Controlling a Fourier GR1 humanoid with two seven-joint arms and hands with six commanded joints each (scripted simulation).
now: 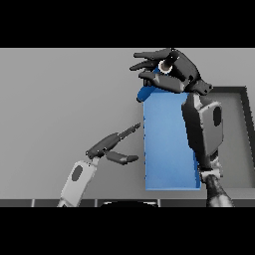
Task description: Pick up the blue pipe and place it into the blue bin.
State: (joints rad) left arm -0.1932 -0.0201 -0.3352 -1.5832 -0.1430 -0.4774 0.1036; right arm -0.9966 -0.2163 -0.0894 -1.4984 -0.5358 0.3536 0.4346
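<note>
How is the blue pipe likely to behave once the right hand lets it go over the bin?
The blue pipe looks rigid and rounded, so it would probably roll. One end shows below the right hand, at the far edge of the blue bin, so it might tip outside.

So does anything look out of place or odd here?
Nothing is spilled or broken. The right hand holds the blue pipe at the far edge of the blue bin, not yet dropped in. The left hand waits open beside it.

Blue pipe (145,92): a short blue end visible, poking out at 7 o'clock from under the curled right hand (172,72). Blue bin (169,144): tall rectangle, directly at 6 o'clock of pipe, touching or overlapping its top edge.
</note>
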